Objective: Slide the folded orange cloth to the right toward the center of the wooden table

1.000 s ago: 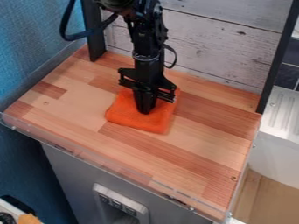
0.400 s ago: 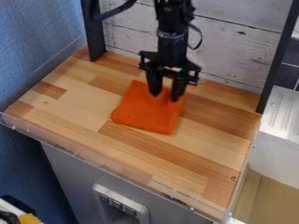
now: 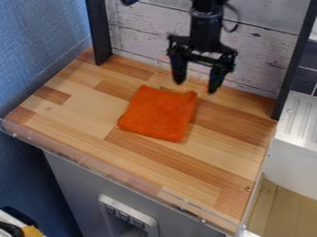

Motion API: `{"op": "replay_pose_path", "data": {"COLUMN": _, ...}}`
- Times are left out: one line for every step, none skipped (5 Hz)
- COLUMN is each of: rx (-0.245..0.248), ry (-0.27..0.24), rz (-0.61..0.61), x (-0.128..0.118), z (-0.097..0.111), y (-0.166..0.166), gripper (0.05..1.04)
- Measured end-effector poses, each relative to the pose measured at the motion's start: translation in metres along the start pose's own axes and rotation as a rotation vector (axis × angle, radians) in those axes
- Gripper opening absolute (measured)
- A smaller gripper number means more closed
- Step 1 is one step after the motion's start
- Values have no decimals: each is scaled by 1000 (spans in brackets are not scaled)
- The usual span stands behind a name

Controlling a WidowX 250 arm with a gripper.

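Note:
The black gripper [image 3: 195, 85] hangs above the back part of the wooden counter, its two fingers spread wide with nothing between them. Just below and to the left of it, an orange cloth [image 3: 159, 114] lies folded into a rough square on the wood. The cloth's back right corner is nearest to the fingertips, and a gap seems to separate them from it.
The wooden counter [image 3: 80, 102] has a clear raised lip along its front edge. Behind it stands a whitewashed plank wall [image 3: 136, 38] between two black posts. A white ribbed surface [image 3: 301, 118] is at the right, and a blue wall at the left.
The gripper has opened, let go of the cloth and moved up and to the right. The cloth has shifted slightly to the right and now lies flatter.

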State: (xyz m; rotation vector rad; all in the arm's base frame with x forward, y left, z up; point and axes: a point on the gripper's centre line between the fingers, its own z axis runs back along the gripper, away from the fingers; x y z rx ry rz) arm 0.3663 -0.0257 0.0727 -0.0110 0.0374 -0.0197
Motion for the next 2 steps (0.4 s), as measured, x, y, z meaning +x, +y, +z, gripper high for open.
{"op": "replay_pose_path", "data": {"rx": 1, "ry": -4, "rz": 10, "x": 8, "z": 14, "y": -14, "gripper": 997}}
{"op": "replay_pose_path", "data": {"rx": 2, "ry": -23, "rz": 18, "x": 14, "z": 24, "y": -22, "gripper": 997}}
